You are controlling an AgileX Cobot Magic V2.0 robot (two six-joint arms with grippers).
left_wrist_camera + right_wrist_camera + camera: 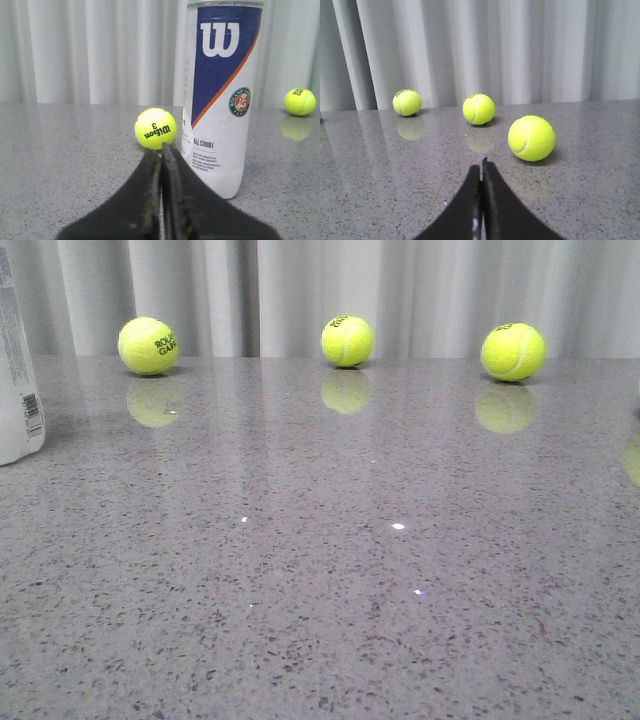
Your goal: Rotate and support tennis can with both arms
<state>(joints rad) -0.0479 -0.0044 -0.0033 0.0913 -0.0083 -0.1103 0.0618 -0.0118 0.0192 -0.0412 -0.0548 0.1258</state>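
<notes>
Currently the tennis can [221, 100] stands upright on the speckled grey table [320, 580]; in the front view only its edge [18, 360] shows at the far left. The left gripper [161, 150] has its fingers pressed together, holds nothing, and sits just short of the can, apart from it. A Wilson tennis ball [155, 129] lies beside the can. The right gripper [481, 167] is likewise closed and empty, with three tennis balls [531, 138] on the table beyond it.
</notes>
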